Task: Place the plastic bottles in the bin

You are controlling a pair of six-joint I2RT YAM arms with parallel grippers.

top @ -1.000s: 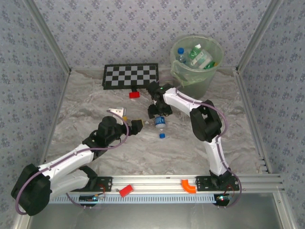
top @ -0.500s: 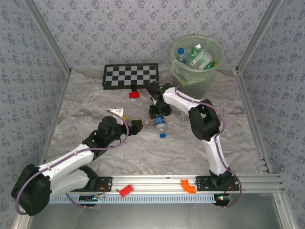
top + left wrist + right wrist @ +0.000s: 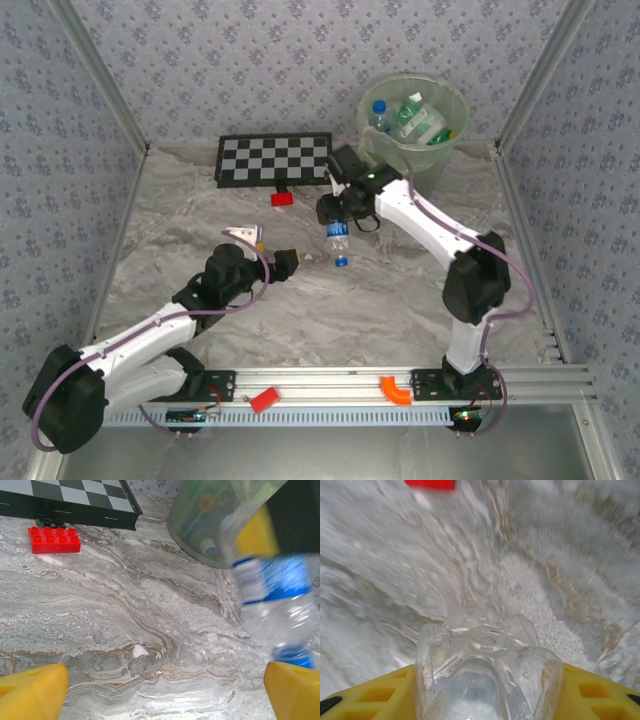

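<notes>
Clear bottle [image 3: 338,238] hangs cap-down from the outstretched right hand [image 3: 333,210]; left hand [image 3: 266,248] gapes wide.

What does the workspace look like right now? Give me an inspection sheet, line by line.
Surface: marbled grey cover, wrinkled.
Job's things: clear bottle, blue label, hanging cap-down; several bottles inside the bin.
Clutter: red block, chequered board, red piece and orange piece on near rail.
Tools: left tool open, empty; right tool shut on the clear bottle.
Cables: purple cable along left arm.
Surroundings: patterned walls, metal frame.
</notes>
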